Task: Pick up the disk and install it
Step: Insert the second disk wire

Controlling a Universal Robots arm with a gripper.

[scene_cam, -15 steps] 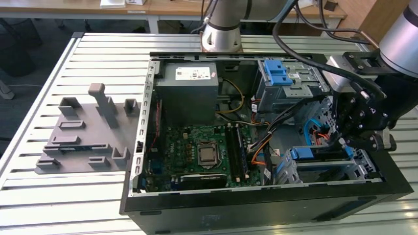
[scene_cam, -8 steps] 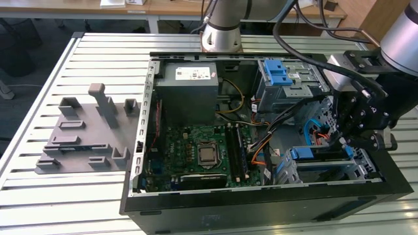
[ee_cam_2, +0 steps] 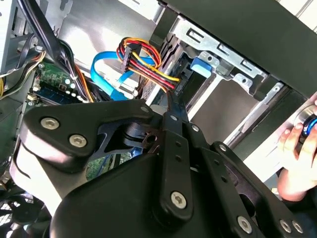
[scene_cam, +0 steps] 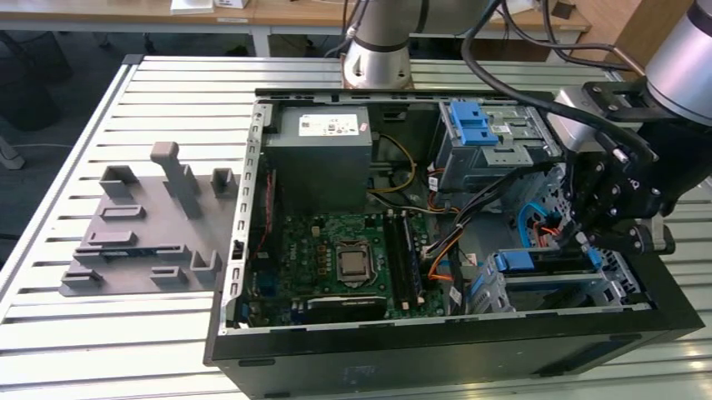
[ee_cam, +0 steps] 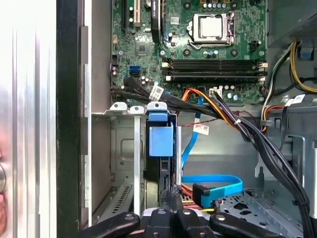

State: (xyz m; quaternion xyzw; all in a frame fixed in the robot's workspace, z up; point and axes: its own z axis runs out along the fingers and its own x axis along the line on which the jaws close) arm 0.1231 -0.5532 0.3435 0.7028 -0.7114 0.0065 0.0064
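**A:** Exterior view first: where's the gripper (scene_cam: 606, 237)?

**B:** Low inside the open case (scene_cam: 445, 350), at about 3 o'clock from the CPU socket (scene_cam: 353, 262), right over the drive cage (scene_cam: 556, 287) at the case's front corner.

**A:** And the disk?

**B:** Slotted on edge in that cage. Its blue bracket (scene_cam: 548, 260) shows just under the gripper in the exterior view. In the first wrist view the disk (ee_cam: 161, 163) stands in the bay with its blue tab (ee_cam: 161, 140) at the top, at 6 o'clock from the RAM slots (ee_cam: 213, 69); the gripper's black links (ee_cam: 173, 220) sit directly below it in that picture.

**A:** Are the jaws holding it?

**B:** I can't tell. The tips meet the disk's edge and are shut or very nearly so, but whether they clamp it isn't visible.

**A:** Anything near it?

**B:** A blue flat cable (ee_cam: 213, 181) with a black plug lies just beside the bay, and a red-yellow-black wire bundle (ee_cam_2: 143, 62) runs to the cage in the second wrist view. A person's hand (ee_cam_2: 297, 153) rests outside the case wall there.

**A:** Outside the case?

**B:** A grey fixture (scene_cam: 150, 225) on the slatted worktop (scene_cam: 67, 333), at 9 o'clock from the case.
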